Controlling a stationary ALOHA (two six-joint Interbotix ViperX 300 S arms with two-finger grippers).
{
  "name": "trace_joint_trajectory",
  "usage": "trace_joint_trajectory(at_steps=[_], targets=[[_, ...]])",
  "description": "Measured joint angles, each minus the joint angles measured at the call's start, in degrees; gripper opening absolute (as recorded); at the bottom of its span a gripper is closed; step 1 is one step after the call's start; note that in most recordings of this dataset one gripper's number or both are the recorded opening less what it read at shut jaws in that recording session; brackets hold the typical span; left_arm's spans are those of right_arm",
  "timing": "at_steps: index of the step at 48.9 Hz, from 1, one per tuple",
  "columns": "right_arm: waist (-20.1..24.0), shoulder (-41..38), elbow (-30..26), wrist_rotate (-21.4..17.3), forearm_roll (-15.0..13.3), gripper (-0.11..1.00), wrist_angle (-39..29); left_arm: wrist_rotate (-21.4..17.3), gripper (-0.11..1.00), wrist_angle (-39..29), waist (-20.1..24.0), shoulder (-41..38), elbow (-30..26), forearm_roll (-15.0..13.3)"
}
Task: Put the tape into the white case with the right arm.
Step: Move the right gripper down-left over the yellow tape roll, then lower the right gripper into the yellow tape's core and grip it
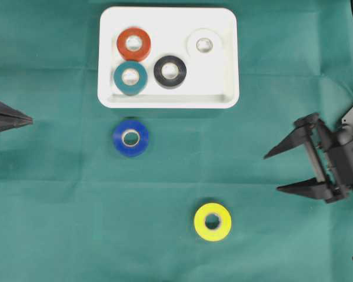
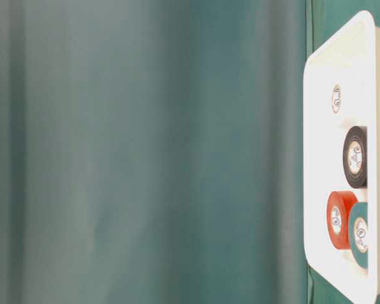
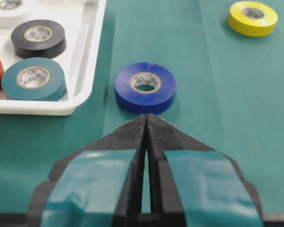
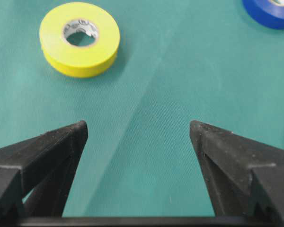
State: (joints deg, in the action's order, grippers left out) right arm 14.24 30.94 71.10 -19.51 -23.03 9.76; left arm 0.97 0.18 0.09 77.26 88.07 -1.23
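Four rolls are in the white case (image 1: 168, 100) right now: red tape (image 1: 133, 43), teal tape (image 1: 130, 77), black tape (image 1: 170, 71) and white tape (image 1: 204, 43), all lying flat inside the rim. Two are left out on the green tabletop (image 1: 59, 223). The blue tape (image 1: 130, 138) sits just below the case's near edge, close to it but not touching, and the yellow tape (image 1: 212, 222) lies further down toward the front, well apart from the case. So by my read the job is well past halfway, with two rolls to go.

Over on the right, the right pincer (image 1: 273, 171) hovers with nothing in it, its two long black fingers spread wide and pointing across toward the middle of the tabletop. From its own camera the yellow tape shows ahead and off to one side, not between the fingers, and the blue tape is only a sliver in the far corner. No contact with either roll. My guess is the yellow one is the nearer target.

The left pincer (image 3: 147, 124) sits at the left edge with its teal-banded fingers pressed together, empty, tips aimed at the blue tape but short of it.
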Motion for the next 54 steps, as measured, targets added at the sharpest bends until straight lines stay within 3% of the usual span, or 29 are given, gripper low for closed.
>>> trace_joint_trajectory(at_steps=[18,37,54], targets=[[2.4,-18.7,-13.1,0.2,0.1,0.61,2.5,0.0,0.00,0.0,0.0,0.0,0.0,0.0],[4.2,-30.1,-22.7,0.2,0.0,0.61,2.1,0.0,0.00,0.0,-0.1,0.0,0.0,0.0],[5.4,-34.1,-27.6,0.0,0.1,0.61,-11.3,0.0,0.00,0.0,0.0,0.1,0.0,0.0]])
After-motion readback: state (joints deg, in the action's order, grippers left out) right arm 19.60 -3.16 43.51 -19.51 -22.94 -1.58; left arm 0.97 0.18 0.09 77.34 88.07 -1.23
